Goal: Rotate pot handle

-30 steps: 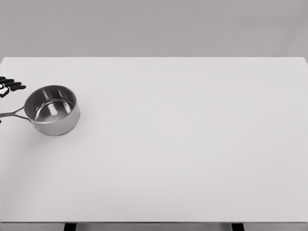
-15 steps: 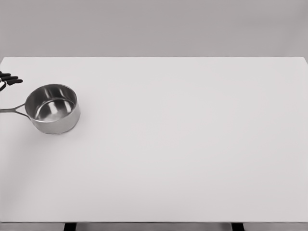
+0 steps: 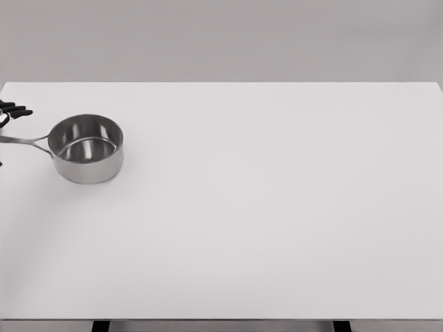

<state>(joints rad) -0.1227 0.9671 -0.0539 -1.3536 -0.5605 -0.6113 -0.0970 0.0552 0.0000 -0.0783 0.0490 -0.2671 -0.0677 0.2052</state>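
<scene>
The shiny round metal pot [image 3: 87,149] sits on the white desk [image 3: 263,207], far left. Its thin handle [image 3: 24,140] points left. The left hand's black fingers [image 3: 15,111] peek in just above it; whether they grip cannot be told.

Even, soft light; faint shadows; sharp

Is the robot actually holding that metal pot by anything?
It cannot be told. Only dark fingertips of the left robot hand show at the picture's edge, just above the pot handle, whose end runs out of view.

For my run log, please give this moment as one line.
pot: upright, table left | handle: points left | left hand: at left edge | right: unseen
</scene>
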